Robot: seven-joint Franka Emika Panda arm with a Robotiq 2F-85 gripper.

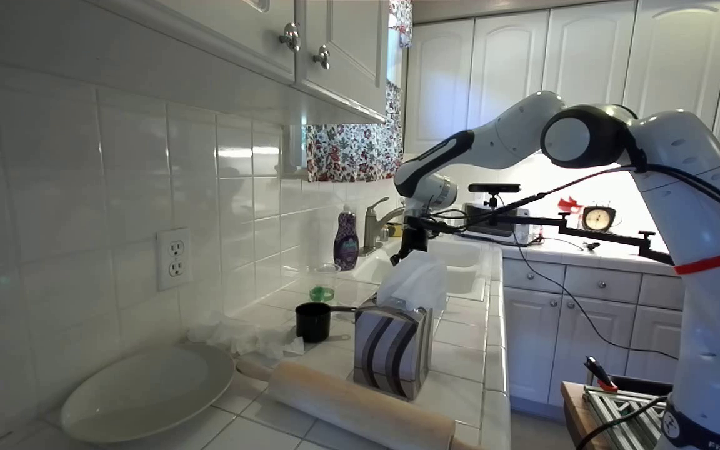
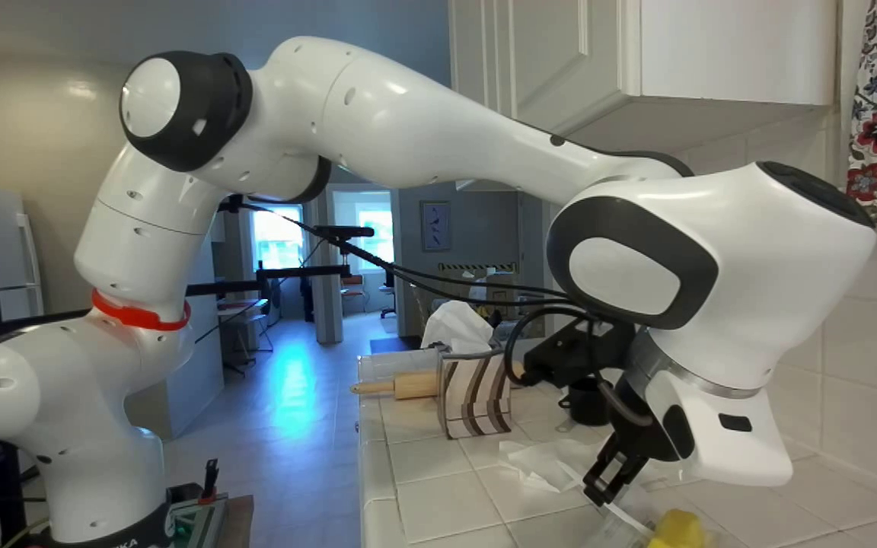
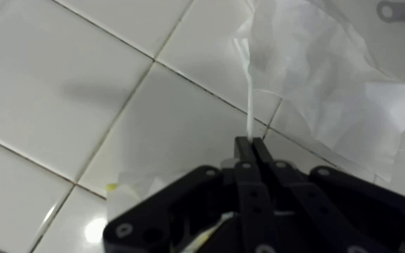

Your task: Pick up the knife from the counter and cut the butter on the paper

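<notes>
On the long white tiled counter (image 1: 460, 350), a brown-and-white striped tissue box (image 1: 391, 350) has a white tissue (image 1: 411, 281) standing out of its top; beside it sits a black measuring cup (image 1: 313, 325), handle toward the box, contents not discernible. A shallow white oval dish (image 1: 147, 394) lies near the wall beside a pale wooden rolling pin (image 1: 360, 403). The black gripper (image 3: 250, 142) has its fingers pressed together on a thin white knife (image 3: 250, 105), next to a crumpled white paper (image 3: 329, 80). In an exterior view, the tissue blocks sight beneath the gripper. A bright yellow lump (image 2: 677, 529) is cut off at an exterior view's lower edge; whether it is the butter, I cannot tell.
</notes>
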